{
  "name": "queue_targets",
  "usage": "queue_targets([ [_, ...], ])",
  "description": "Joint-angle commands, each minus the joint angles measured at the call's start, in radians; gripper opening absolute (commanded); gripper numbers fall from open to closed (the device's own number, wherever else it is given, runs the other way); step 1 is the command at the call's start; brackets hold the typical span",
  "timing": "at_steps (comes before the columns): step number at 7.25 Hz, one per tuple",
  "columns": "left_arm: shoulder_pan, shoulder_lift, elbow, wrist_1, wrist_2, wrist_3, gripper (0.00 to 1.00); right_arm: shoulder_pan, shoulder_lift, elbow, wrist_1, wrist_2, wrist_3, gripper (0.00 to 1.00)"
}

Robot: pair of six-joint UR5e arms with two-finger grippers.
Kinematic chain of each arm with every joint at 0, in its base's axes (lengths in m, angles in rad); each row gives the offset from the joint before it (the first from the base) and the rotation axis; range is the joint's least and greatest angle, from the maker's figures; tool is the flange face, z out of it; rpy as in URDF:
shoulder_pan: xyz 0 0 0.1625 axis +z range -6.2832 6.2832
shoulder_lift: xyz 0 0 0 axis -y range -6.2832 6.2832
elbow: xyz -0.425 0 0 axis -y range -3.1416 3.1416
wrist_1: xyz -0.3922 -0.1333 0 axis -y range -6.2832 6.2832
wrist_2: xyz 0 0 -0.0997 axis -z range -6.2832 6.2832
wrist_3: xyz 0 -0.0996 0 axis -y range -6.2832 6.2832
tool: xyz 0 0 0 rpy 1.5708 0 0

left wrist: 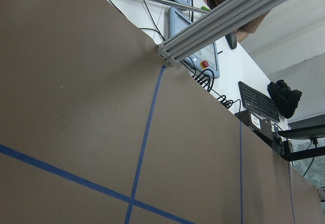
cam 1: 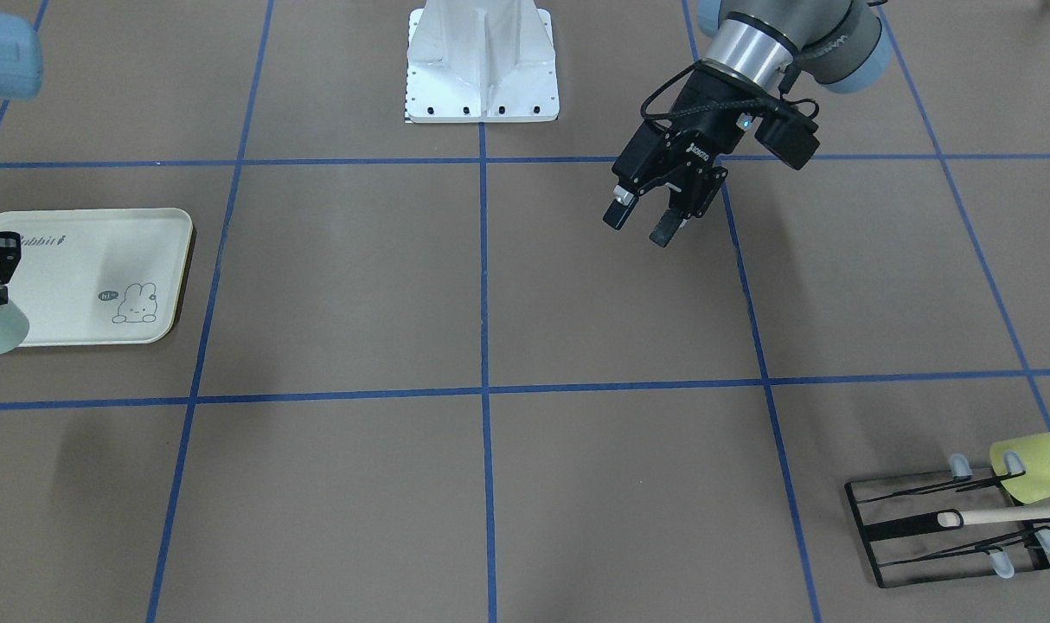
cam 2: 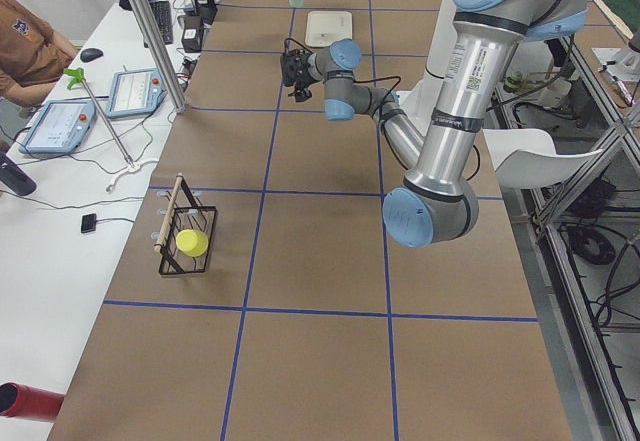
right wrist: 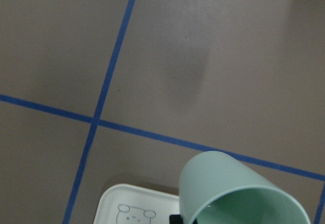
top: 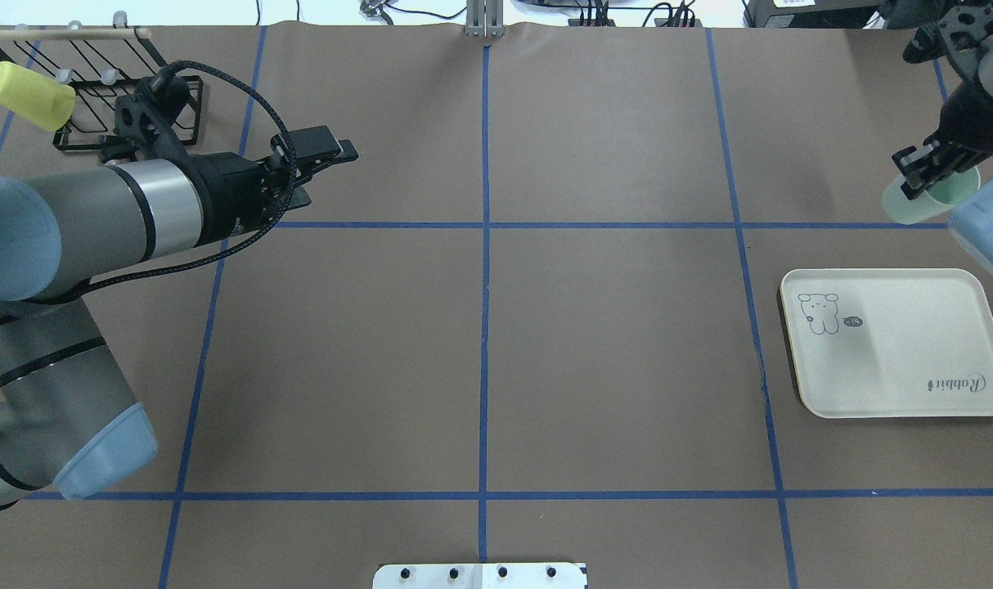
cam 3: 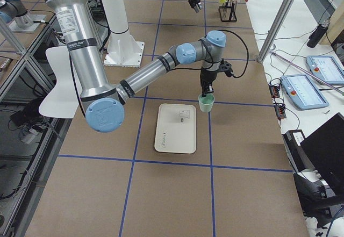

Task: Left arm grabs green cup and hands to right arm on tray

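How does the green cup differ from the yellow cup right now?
Colour: the green cup is pale mint, the yellow cup yellow-green. State: the green cup is gripped at its rim by the right gripper near the tray; the yellow cup lies sideways on the rack, untouched. Both are smooth, handleless tumblers.

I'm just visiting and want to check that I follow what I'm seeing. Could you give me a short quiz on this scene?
1. True or false: the green cup stands on the tray.
2. Which gripper holds the green cup? A) the left gripper B) the right gripper C) neither
3. Fill in: the yellow-green cup sits on the black wire ____.

Key: 1 false, it is held beside the tray, not on it. 2 B; the left gripper is open and empty. 3 rack.
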Motion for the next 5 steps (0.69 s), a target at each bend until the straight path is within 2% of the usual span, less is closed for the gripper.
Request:
queue_targets([
  [1,-0.003,0.015,-0.001,-0.001,-0.006,0.001,1.0,-0.074,-0.102,0.007,0.008,0.019,-0.005,0.0],
  [3,-0.003,0.019,0.0,0.0,-0.006,0.005,1.0,-0.112,-0.159,0.005,0.031,0.021,-0.004,0.0],
  [4,-0.005,0.03,0.002,0.003,-0.003,0.09,1.0,-0.124,-0.174,-0.005,0.065,0.021,-0.004,0.0],
  [5,-0.012,0.088,0.0,0.005,-0.003,0.199,1.0,-0.137,-0.179,-0.019,0.084,0.021,-0.004,0.0],
])
